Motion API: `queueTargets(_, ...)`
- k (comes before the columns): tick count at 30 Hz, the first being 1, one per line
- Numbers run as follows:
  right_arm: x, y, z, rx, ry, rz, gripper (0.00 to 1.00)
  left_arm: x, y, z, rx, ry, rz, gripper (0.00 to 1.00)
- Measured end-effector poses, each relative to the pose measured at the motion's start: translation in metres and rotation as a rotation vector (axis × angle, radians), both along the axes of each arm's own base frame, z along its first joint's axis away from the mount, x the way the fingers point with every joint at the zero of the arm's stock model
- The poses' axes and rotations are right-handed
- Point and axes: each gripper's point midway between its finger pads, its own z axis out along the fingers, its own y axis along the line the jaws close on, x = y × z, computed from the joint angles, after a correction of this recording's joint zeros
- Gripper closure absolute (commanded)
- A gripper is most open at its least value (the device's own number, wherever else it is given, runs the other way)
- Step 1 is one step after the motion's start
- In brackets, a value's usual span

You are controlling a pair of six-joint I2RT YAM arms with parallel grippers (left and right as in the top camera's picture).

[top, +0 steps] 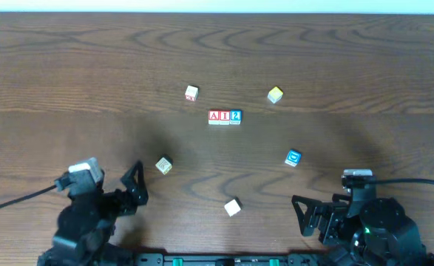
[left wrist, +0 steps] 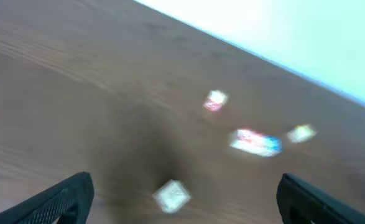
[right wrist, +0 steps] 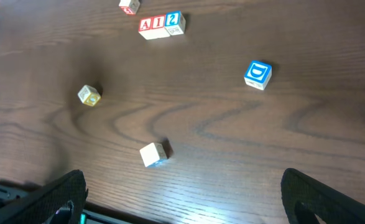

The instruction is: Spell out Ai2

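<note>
Left pincer [top: 137,186]: jaws spread wide, nothing between them. Right pincer [top: 305,216]: likewise spread and empty. Both sit at the near edge of the table [top: 69,66].

Item, lettered row [top: 225,117]: three cubes reading A, I, 2, touching side by side, well ahead of both pincers, rightward of the left one, leftward of the right. Spelling looks complete.

Handling, judged: small, light, rigid cubes with flat faces, probably not fragile; smooth sides might slip. Take hold from above across near and far faces, since neighbours block the flanks.

Spares: tan cube [top: 163,165] just to the right of the left pincer; white cube [top: 233,207] between the pincers; blue cube [top: 293,157] ahead of the right.
</note>
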Motion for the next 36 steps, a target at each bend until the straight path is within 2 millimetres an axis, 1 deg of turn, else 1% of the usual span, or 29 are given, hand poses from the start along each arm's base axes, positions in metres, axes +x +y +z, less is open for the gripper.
queueTargets(3, 0.0, 0.0, 0.0, 0.0, 0.0, 0.001, 0.01, 0.01, 0.01, -0.023, 0.137, 0.004, 0.012, 0.05)
queueTargets(6, 0.0, 0.0, 0.0, 0.0, 0.0, 0.0, 0.01, 0.014, 0.027, -0.042, 0.252, 0.031, 0.05, 0.05)
queueTargets(9, 0.0, 0.0, 0.0, 0.0, 0.0, 0.001, 0.01, 0.014, 0.048, -0.058, 0.319, 0.068, 0.101, 0.05)
queueTargets(11, 0.0, 0.0, 0.0, 0.0, 0.0, 0.0, 0.01, 0.012, 0.054, -0.067, 0.336, 0.076, 0.11, 0.05)
queueTargets(12, 0.0, 0.0, 0.0, -0.001, 0.001, 0.001, 0.01, 0.009, 0.062, -0.072, 0.341, 0.082, 0.14, 0.05)
queueTargets(13, 0.0, 0.0, 0.0, 0.0, 0.0, 0.001, 0.01, 0.008, 0.064, -0.075, 0.341, 0.084, 0.144, 0.05)
queueTargets(17, 0.0, 0.0, 0.0, 0.0, 0.001, 0.001, 0.01, 0.006, 0.064, -0.09, 0.345, 0.081, 0.136, 0.05)
queueTargets(20, 0.0, 0.0, 0.0, 0.0, 0.001, 0.001, 0.01, 0.006, 0.06, -0.103, 0.338, 0.083, 0.114, 0.05)
queueTargets(25, 0.0, 0.0, 0.0, 0.0, 0.001, 0.001, 0.01, 0.006, 0.054, -0.118, 0.322, 0.079, 0.084, 0.05)
queueTargets(31, 0.0, 0.0, 0.0, 0.0, 0.001, 0.001, 0.01, 0.007, 0.047, -0.117, 0.307, 0.063, 0.043, 0.05)
queueTargets(36, 0.0, 0.0, 0.0, 0.0, 0.001, 0.001, 0.01, 0.007, 0.046, -0.117, 0.308, 0.062, 0.034, 0.05)
